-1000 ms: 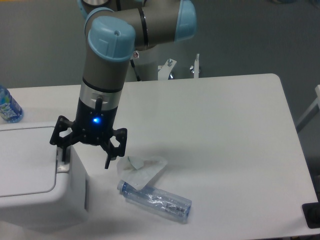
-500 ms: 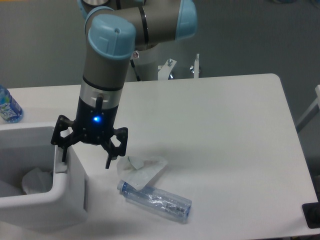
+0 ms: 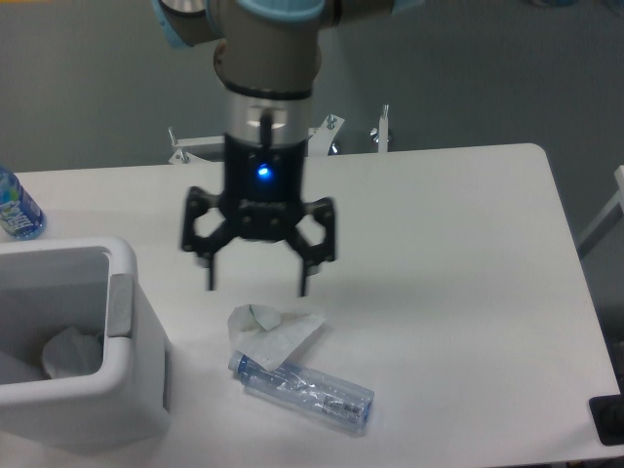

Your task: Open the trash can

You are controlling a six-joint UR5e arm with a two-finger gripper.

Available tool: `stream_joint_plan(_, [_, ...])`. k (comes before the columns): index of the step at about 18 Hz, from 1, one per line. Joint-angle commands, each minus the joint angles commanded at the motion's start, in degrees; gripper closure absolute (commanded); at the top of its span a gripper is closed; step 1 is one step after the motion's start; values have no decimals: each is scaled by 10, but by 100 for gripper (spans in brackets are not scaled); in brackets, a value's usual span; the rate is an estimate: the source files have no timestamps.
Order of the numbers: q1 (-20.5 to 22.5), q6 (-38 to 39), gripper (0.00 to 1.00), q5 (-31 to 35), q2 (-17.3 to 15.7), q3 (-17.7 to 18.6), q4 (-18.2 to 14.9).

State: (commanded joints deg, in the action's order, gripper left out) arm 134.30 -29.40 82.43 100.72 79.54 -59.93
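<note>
The white boxy trash can point(image 3: 127, 390) stands at the lower left of the table. Its lid is out of sight and its inside shows, with crumpled white material point(image 3: 68, 353) at the bottom. A grey button strip point(image 3: 119, 303) runs along its right rim. My gripper point(image 3: 257, 285) hangs open and empty above the table, to the right of the can and apart from it, fingers pointing down over a crumpled paper.
A crumpled white paper point(image 3: 273, 331) and a clear plastic bottle point(image 3: 304, 389) lie on the table below my gripper. A blue-labelled bottle point(image 3: 16, 208) stands at the far left edge. Metal fixtures point(image 3: 380, 129) sit behind the table.
The can's lid was shut one second ago and is now open. My gripper has left the can's right rim, moving right and slightly up, now over the paper.
</note>
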Motion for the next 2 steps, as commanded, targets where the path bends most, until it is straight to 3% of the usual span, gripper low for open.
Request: stream_joint_plan(2, [0, -65, 0, 24, -3, 10, -26])
